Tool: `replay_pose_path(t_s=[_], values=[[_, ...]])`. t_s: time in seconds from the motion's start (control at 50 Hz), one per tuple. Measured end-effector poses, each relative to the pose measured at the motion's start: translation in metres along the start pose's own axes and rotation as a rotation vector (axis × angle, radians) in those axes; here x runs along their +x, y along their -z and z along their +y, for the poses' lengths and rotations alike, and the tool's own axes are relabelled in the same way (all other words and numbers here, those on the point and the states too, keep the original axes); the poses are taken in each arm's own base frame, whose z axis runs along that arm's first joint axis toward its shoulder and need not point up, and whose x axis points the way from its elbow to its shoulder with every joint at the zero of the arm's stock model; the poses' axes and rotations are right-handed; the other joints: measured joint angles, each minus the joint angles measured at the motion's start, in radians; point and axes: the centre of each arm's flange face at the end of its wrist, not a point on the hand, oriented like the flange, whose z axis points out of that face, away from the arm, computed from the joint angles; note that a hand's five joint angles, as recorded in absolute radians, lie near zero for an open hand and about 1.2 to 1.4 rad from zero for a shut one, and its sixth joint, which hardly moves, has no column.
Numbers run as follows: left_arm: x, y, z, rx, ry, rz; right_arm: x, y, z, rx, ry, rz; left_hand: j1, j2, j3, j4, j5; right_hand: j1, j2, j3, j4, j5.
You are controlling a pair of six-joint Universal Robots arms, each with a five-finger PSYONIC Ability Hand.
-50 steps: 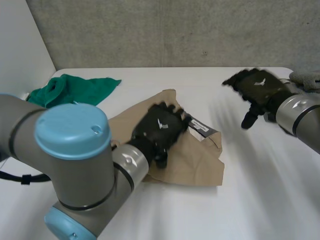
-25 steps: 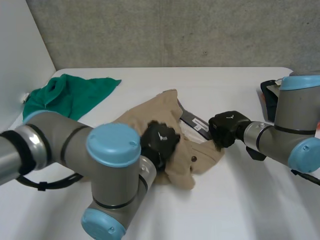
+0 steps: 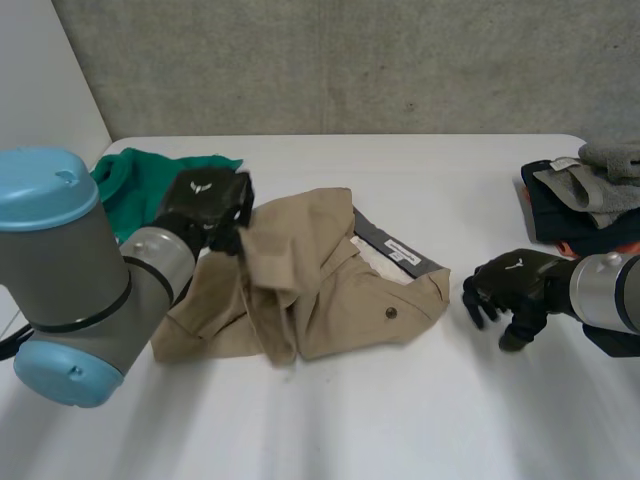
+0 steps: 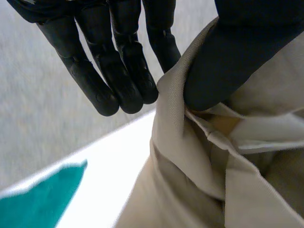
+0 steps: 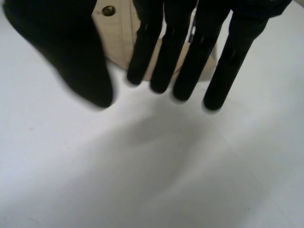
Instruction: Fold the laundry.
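Garment: khaki cotton trousers lay crumpled mid-way across the white bench, one fold raised.
Left hand: thumb and fingers pinched that raised fold at the trousers' left side.
Right hand: fingers partly curled, holding nothing, just beside the grey-lined waistband near its button.
Handling: probably light, limp and non-slippery; it would sag between grips.
Hold: likely best at the waistband corners or hems.
Other laundry: crumpled green cloth behind the left hand.
Storage: stack of folded grey and dark garments straight on the bench.
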Motion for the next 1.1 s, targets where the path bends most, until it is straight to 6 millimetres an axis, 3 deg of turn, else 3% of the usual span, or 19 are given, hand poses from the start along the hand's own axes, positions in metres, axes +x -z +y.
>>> replay_pose_path(t_s=[0.1, 0.18, 0.24, 0.26, 0.42, 0.48, 0.58, 0.74, 0.82, 0.9, 0.94, 1.0, 1.1], values=[[-0.023, -0.009, 0.026, -0.116, -0.003, -0.051, 0.005, -0.009, -0.010, 0.089, -0.008, 0.070, 0.000, 0.000, 0.000, 0.000, 0.000, -0.348, -0.363, -0.369, -0.381, -0.372], [-0.035, -0.008, 0.034, -0.160, 0.008, -0.067, 0.010, -0.016, -0.027, 0.195, -0.015, 0.131, 0.000, 0.000, 0.000, 0.000, 0.000, -0.436, -0.433, -0.475, -0.486, -0.478], [-0.038, -0.004, 0.035, -0.171, 0.017, -0.061, 0.010, -0.022, -0.041, 0.263, -0.008, 0.154, 0.000, 0.000, 0.000, 0.000, 0.000, -0.450, -0.456, -0.504, -0.504, -0.504], [-0.038, 0.000, 0.033, -0.169, 0.026, -0.048, 0.006, -0.028, -0.054, 0.322, 0.009, 0.161, 0.000, 0.000, 0.000, 0.000, 0.000, -0.452, -0.479, -0.509, -0.507, -0.514], [-0.034, 0.020, 0.018, -0.127, 0.054, -0.008, -0.022, -0.065, -0.090, 0.434, 0.069, 0.100, 0.000, 0.000, 0.000, 0.002, 0.000, -0.452, -0.481, -0.509, -0.507, -0.515], [-0.033, 0.023, 0.015, -0.117, 0.057, -0.008, -0.032, -0.081, -0.094, 0.430, 0.072, 0.069, 0.000, 0.000, 0.002, 0.003, 0.000, -0.452, -0.481, -0.509, -0.507, -0.514], [-0.033, 0.027, 0.010, -0.099, 0.062, -0.018, -0.052, -0.124, -0.093, 0.392, 0.068, 0.020, 0.000, 0.002, 0.003, 0.003, 0.000, -0.408, -0.425, -0.431, -0.446, -0.406], [-0.029, 0.026, 0.005, -0.084, 0.060, -0.008, -0.065, -0.157, -0.084, 0.365, 0.049, 0.001, 0.000, 0.002, 0.003, 0.004, 0.000, -0.233, -0.223, -0.240, -0.254, -0.240], [-0.025, 0.024, 0.003, -0.075, 0.058, -0.002, -0.067, -0.160, -0.082, 0.359, 0.015, -0.014, 0.000, 0.002, 0.003, 0.004, 0.000, -0.094, -0.037, -0.066, -0.078, -0.081], [-0.022, 0.021, -0.002, -0.061, 0.058, -0.001, -0.067, -0.157, -0.082, 0.357, -0.034, -0.033, 0.000, 0.002, 0.003, 0.004, 0.000, 0.233, 0.359, 0.331, 0.317, 0.308], [-0.021, 0.019, -0.004, -0.053, 0.059, -0.003, -0.062, -0.152, -0.085, 0.361, -0.064, -0.038, 0.000, 0.002, 0.003, 0.004, 0.000, 0.267, 0.394, 0.376, 0.373, 0.364], [-0.020, 0.015, -0.009, -0.037, 0.062, -0.007, -0.047, -0.138, -0.092, 0.377, -0.102, -0.023, 0.000, 0.002, 0.003, 0.004, 0.000, 0.323, 0.394, 0.383, 0.382, 0.380], [-0.019, 0.010, -0.020, -0.002, 0.074, -0.010, -0.010, -0.096, -0.106, 0.415, -0.146, 0.044, 0.000, 0.002, 0.003, 0.004, 0.000, 0.323, 0.394, 0.383, 0.382, 0.380]])
